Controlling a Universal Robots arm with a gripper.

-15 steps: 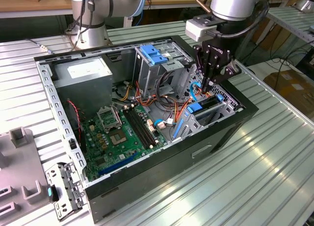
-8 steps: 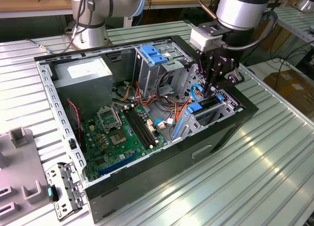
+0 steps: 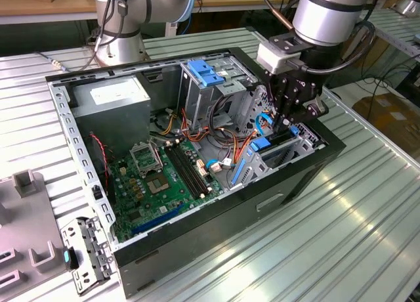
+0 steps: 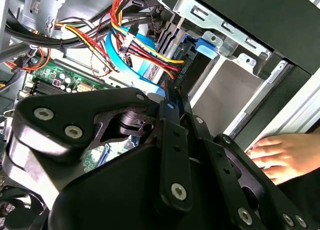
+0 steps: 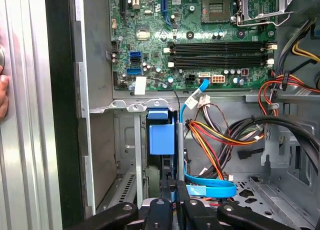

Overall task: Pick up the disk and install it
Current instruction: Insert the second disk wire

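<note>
- Ribbed metal bench (image 3: pixel 367 210) carries the open PC case (image 3: pixel 262 203); motherboard (image 3: pixel 164 177) is exposed on the case floor
- gripper (image 3: pixel 283 121) is down in the drive bay at the exterior view's right end of the case
- disk (image 5: pixel 162 132) sits on edge in that bay slot, blue carrier rail showing, directly ahead of the fingertips (image 5: pixel 171 187) in the first wrist view
- fingers are close together around the disk's thin edge; actual contact is hidden, can't tell
- blue SATA cable (image 5: pixel 210 188) loops just beside the fingers
- a person's hand (image 4: pixel 280 157) rests on the bench's edge
</note>
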